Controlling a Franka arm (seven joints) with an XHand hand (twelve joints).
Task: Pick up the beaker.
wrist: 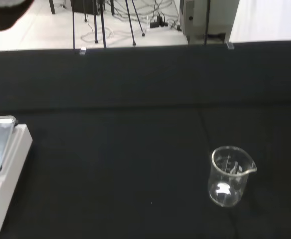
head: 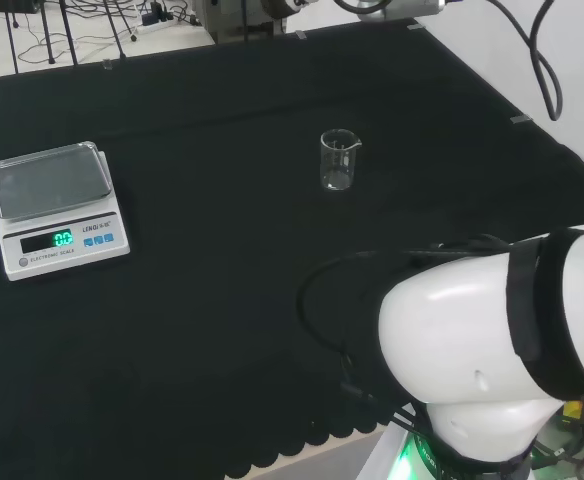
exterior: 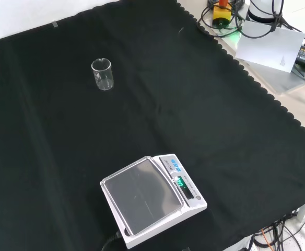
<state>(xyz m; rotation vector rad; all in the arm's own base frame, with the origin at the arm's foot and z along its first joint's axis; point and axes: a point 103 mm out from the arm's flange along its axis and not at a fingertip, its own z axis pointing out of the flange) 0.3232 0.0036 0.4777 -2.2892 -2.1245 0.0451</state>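
A small clear glass beaker stands upright and empty on the black cloth, a little right of the middle in the head view. In the front view the beaker sits far back at the left, alone on the cloth. The wrist view looks at the beaker from some way off, its spout turned sideways. A blurred dark and white bit of the hand shows at that picture's corner, well apart from the beaker. Nothing touches the glass.
A white electronic scale with a lit green display stands at the left in the head view and near the front edge in the front view. The arm's white link fills the head view's lower right. Cables lie beyond the cloth's scalloped edge.
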